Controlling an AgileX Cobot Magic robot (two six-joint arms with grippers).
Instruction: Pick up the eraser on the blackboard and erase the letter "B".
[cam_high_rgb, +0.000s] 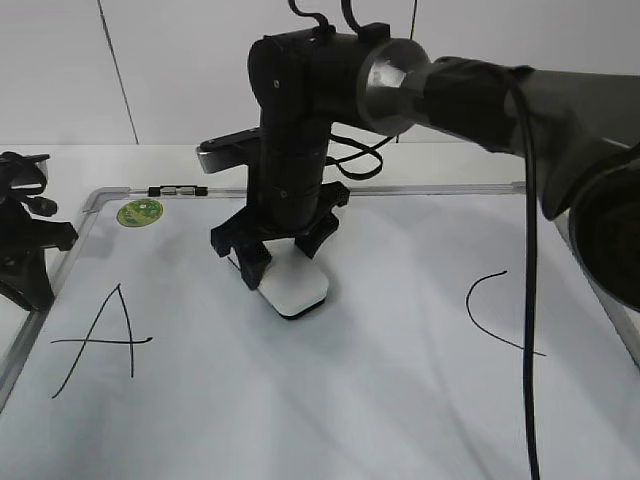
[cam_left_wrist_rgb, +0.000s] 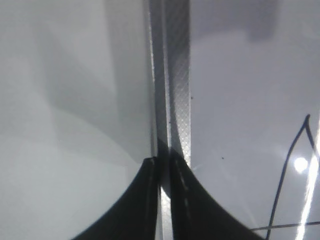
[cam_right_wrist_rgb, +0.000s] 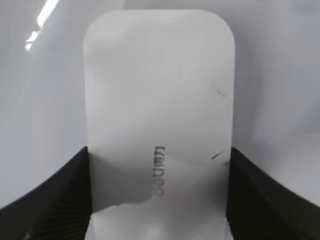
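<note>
The white eraser (cam_high_rgb: 295, 285) rests on the blackboard (cam_high_rgb: 400, 400), about midway between the letters "A" (cam_high_rgb: 105, 335) and "C" (cam_high_rgb: 490, 310). My right gripper (cam_high_rgb: 283, 255) reaches in from the right and is shut on the eraser's two long sides. In the right wrist view the eraser (cam_right_wrist_rgb: 160, 110) fills the space between the jaws (cam_right_wrist_rgb: 159, 200), with its grey marking on top. No letter "B" shows anywhere on the board. My left gripper (cam_high_rgb: 25, 250) sits at the board's left edge with its jaws (cam_left_wrist_rgb: 164, 200) together over the grey frame (cam_left_wrist_rgb: 177, 75).
A round green magnet (cam_high_rgb: 139, 212) lies at the board's far left corner. A black-and-clear marker pen (cam_high_rgb: 177, 189) lies on the top frame. Part of the "A" stroke (cam_left_wrist_rgb: 290, 170) shows in the left wrist view. The right arm's cable (cam_high_rgb: 528, 300) hangs over the board's right side.
</note>
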